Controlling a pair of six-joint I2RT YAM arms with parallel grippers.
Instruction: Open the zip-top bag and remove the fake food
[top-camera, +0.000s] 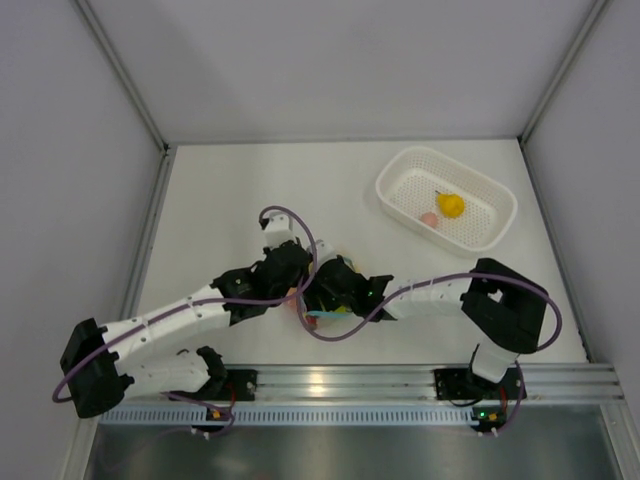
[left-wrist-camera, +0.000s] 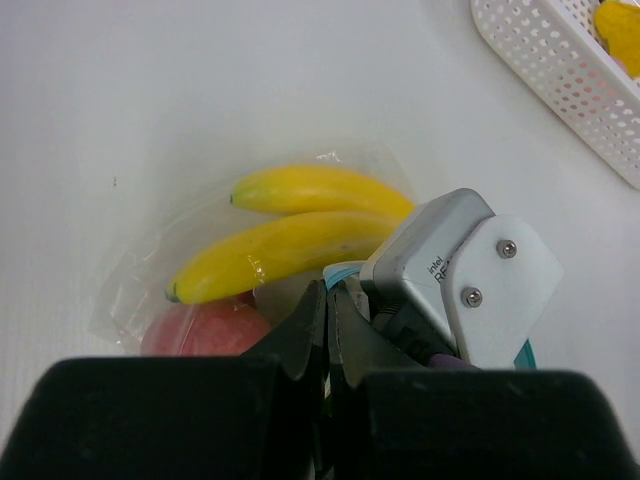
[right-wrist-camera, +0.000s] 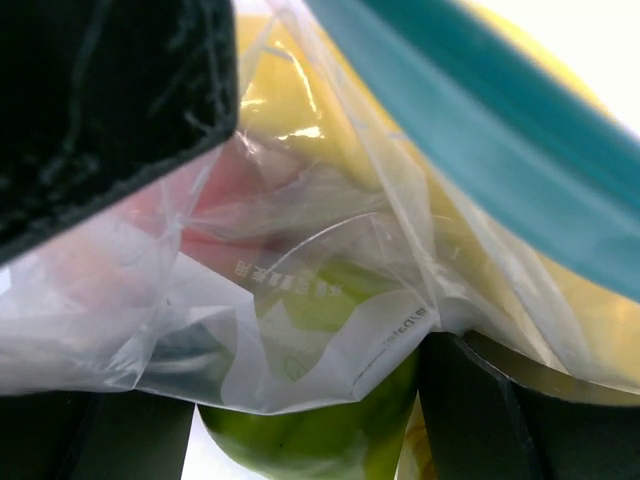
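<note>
Top external. Shows the left arm (top-camera: 170, 320) and right arm (top-camera: 430, 295) stretched inward over the white worktop (top-camera: 240, 200), meeting above the bag (top-camera: 320, 313) near the front middle. Leaves only a sliver of it visible between them. Places a white perforated basket (top-camera: 478, 228) well apart at the back right, with a yellow round fruit (top-camera: 450, 205) inside and a pink piece (top-camera: 428, 219) just beside that fruit.

Left wrist. Shows the left end effector (left-wrist-camera: 326, 295) closed, fingers (left-wrist-camera: 300, 335) pressed flat together, tips pinching the bag's edge right beside the teal strip (left-wrist-camera: 342, 271). Beyond the tips, finds the clear crinkled film lying flat on the worktop around two bananas (left-wrist-camera: 290, 235), side by side, ends pointing left. Below them, also under the film, picks out a reddish piece (left-wrist-camera: 205, 330), partly cut off by the fingers. Just right of the tips, catches the grey camera housing (left-wrist-camera: 450, 270) of the other wrist, close against the strip end of the bag.

Right wrist. Sits very near the film, partly blurred. Shows the right end effector (right-wrist-camera: 300, 415) with its dark fingers standing apart at the bottom and a green pear (right-wrist-camera: 300, 450) between them, half behind wrinkled film. Cannot tell whether gripping the pear or merely flanking it. Carries the strip as a broad teal band across the upper right, with banana yellow behind and pink through the film at the left.
</note>
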